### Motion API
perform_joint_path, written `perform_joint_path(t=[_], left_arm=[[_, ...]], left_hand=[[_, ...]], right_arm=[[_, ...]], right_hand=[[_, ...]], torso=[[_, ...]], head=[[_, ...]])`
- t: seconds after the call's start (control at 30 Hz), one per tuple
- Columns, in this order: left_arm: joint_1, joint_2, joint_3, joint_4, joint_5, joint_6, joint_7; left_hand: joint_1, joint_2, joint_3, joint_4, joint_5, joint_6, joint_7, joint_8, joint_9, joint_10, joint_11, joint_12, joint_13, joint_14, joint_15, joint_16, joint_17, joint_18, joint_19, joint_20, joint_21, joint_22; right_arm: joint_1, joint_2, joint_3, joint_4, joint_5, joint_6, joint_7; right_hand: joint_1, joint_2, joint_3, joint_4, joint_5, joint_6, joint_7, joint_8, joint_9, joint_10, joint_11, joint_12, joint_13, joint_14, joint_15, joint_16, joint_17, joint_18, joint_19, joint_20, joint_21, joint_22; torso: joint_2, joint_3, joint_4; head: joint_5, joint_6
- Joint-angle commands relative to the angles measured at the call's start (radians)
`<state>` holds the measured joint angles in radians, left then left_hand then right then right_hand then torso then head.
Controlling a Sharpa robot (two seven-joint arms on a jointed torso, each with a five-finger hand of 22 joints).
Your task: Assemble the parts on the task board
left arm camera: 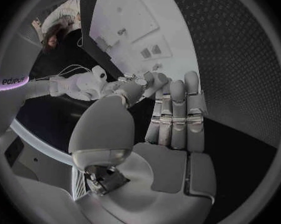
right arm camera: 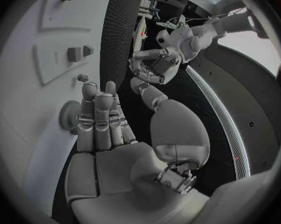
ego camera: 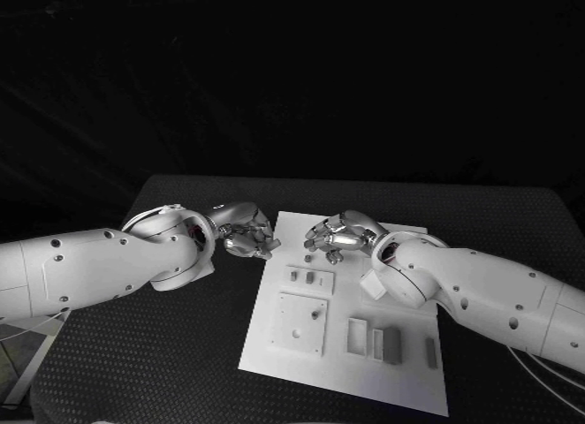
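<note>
The white task board [ego camera: 350,371] lies in the middle of the black table. Small grey parts [ego camera: 309,278] sit in its near-left plates, and slotted pieces [ego camera: 391,344] lie nearer the front. My right hand [ego camera: 341,237] hovers over the board's far end, its fingers [right arm camera: 100,119] straight and together with nothing in them. A round knurled part [right arm camera: 69,115] sits on the board right beside those fingers, and a small peg [right arm camera: 82,77] stands just past them. My left hand [ego camera: 248,231] hangs over the table at the board's far left edge, its fingers [left arm camera: 175,119] closed on a small grey part.
A square plate [ego camera: 301,322] with a small stud lies in the board's left half. Black table [ego camera: 153,353] stretches to the left of the board and behind it. Both hands are close together at the board's far end.
</note>
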<state>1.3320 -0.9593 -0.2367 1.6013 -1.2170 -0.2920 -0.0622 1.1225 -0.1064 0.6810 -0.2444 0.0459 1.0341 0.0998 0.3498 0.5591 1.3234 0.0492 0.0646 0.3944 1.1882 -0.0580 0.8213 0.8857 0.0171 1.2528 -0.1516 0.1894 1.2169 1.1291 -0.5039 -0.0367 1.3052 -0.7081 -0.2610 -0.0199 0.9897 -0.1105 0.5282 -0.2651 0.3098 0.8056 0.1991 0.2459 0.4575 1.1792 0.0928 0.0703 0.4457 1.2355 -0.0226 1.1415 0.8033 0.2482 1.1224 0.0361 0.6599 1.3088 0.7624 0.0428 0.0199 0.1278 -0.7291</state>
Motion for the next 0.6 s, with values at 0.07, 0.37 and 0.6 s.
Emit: perform_joint_path(t=[0.07,0.37,0.6], left_arm=[[0.002,0.004,0.000,0.006,0.007,0.008,-0.003],[0.002,0.010,0.000,0.011,0.007,0.017,-0.003],[0.002,0.012,0.000,0.015,0.007,0.020,-0.006]], left_hand=[[0.059,0.066,0.026,0.023,0.005,0.005,0.001,0.005,0.018,0.003,0.000,0.007,0.002,0.000,0.000,0.005,-0.001,0.018,0.004,-0.003,-0.001,0.001],[0.059,0.065,0.027,0.023,0.005,0.005,0.002,0.005,0.019,0.004,0.000,0.007,0.002,0.000,0.000,0.005,-0.001,0.018,0.005,-0.003,-0.001,0.002],[0.058,0.065,0.028,0.024,0.006,0.005,0.002,0.004,0.020,0.004,-0.001,0.007,0.002,0.001,0.000,0.006,-0.001,0.018,0.005,-0.003,-0.002,0.002]], right_arm=[[0.001,0.014,0.000,0.001,0.029,0.015,-0.049],[0.003,0.046,0.000,0.004,0.024,0.043,-0.066],[0.003,0.059,0.000,0.004,0.025,0.042,-0.047]], right_hand=[[-0.008,-0.002,-0.007,-0.004,-0.002,-0.006,0.002,-0.004,-0.001,-0.007,0.002,-0.006,-0.003,-0.003,0.003,0.004,-0.001,0.014,-0.006,0.000,-0.007,0.019],[-0.029,-0.001,-0.043,-0.003,-0.002,-0.016,0.009,0.001,-0.003,-0.030,0.009,0.000,-0.027,-0.003,0.011,0.014,-0.002,0.014,-0.003,-0.002,-0.005,0.019],[-0.029,0.005,-0.051,-0.006,-0.001,-0.003,0.004,0.013,0.001,-0.023,0.005,0.002,-0.033,-0.003,0.007,0.015,-0.004,0.014,-0.002,-0.003,-0.005,0.019]], torso=[[0.001,-0.0004,0.0005],[0.001,-0.0018,0.0010],[0.001,-0.0020,0.0015]], head=[[-0.001,0.002],[-0.005,0.005],[-0.001,0.006]])
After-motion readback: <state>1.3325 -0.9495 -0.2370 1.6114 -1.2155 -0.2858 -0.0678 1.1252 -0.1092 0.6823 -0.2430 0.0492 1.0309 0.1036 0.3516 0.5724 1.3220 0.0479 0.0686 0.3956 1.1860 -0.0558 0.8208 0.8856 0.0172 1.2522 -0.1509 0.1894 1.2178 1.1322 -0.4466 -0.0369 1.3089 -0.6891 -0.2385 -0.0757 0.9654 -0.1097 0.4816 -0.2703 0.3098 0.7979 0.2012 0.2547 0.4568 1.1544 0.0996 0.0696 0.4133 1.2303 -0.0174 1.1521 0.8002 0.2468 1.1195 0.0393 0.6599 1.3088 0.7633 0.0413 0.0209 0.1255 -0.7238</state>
